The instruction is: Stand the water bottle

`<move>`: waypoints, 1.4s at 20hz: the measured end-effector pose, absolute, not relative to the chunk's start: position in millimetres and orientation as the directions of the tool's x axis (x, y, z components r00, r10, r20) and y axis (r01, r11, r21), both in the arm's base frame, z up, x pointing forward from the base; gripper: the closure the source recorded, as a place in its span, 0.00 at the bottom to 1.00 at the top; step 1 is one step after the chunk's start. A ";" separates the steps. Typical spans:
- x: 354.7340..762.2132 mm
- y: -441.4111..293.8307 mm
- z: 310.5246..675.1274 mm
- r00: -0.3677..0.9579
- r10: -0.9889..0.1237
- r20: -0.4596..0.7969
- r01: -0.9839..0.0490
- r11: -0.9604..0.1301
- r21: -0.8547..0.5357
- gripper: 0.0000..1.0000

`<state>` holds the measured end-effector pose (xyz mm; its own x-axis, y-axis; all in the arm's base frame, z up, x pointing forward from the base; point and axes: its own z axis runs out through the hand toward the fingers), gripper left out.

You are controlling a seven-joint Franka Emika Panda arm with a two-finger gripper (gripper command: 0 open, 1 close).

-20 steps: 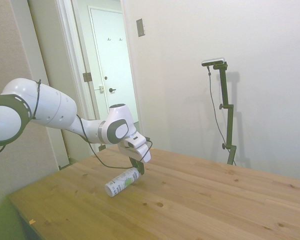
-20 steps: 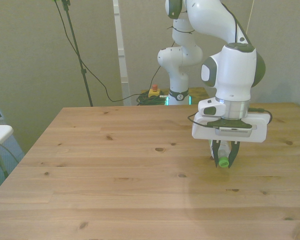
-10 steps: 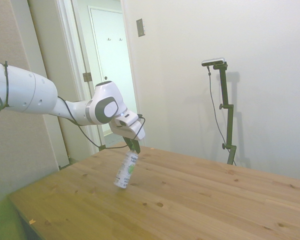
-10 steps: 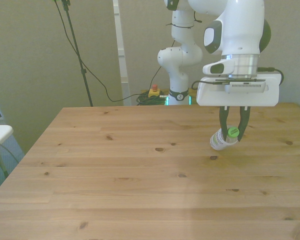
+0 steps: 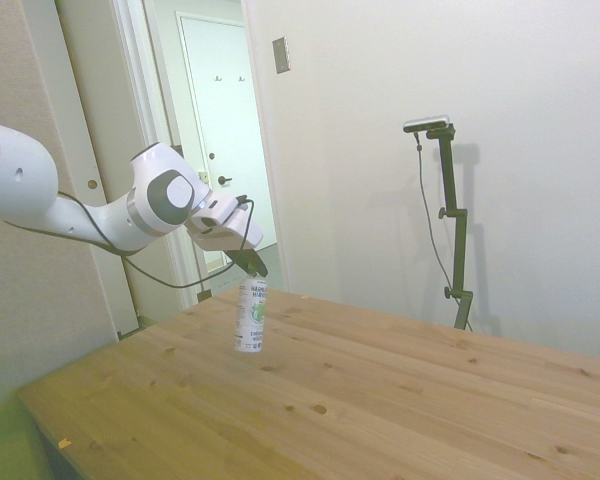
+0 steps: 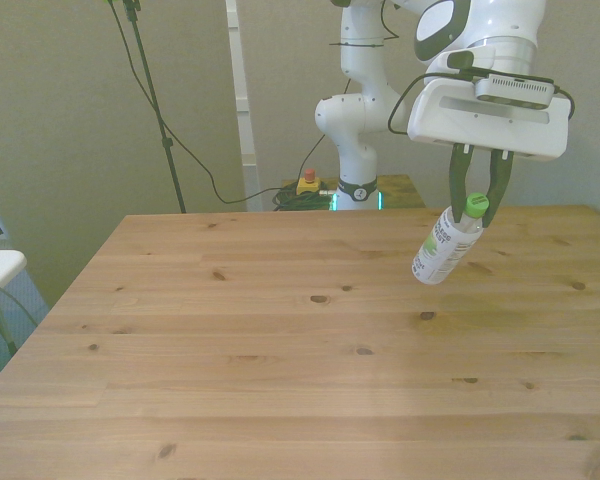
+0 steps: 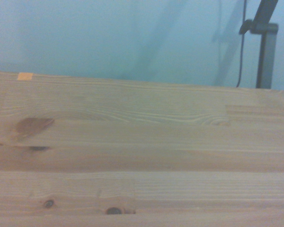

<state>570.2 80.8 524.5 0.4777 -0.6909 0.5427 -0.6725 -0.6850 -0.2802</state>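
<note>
The water bottle (image 5: 250,315) (image 6: 446,245), slim clear plastic with a white and green label and a green cap, hangs by its neck from my gripper (image 5: 252,269) (image 6: 477,205), which is shut on it. In the side view it hangs nearly upright with its base close to the wooden table (image 5: 380,400); whether it touches is unclear. In the front view it tilts, its base swung toward the front view's left, over the table's (image 6: 280,380) right part. The wrist view shows only table planks (image 7: 132,156), a wall and a dark stand with a cable; the bottle is out of it.
The table's far edge runs close behind the bottle in the side view, with a doorway (image 5: 215,150) beyond. In the front view the robot's base (image 6: 355,150) stands behind the table, and cables and a small red button box (image 6: 308,183) lie beside it.
My gripper has risen with the bottle. The bottle went from lying on the table to hanging cap-up, nearly upright.
</note>
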 end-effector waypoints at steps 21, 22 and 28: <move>552.7 24.1 441.3 0.105 -0.766 0.634 -0.613 -0.552 -0.565 1.00; 553.3 24.3 438.5 0.100 -0.770 0.630 -0.610 -0.548 -0.573 1.00; 552.3 21.0 435.4 0.085 -0.780 0.620 -0.595 -0.539 -0.596 0.00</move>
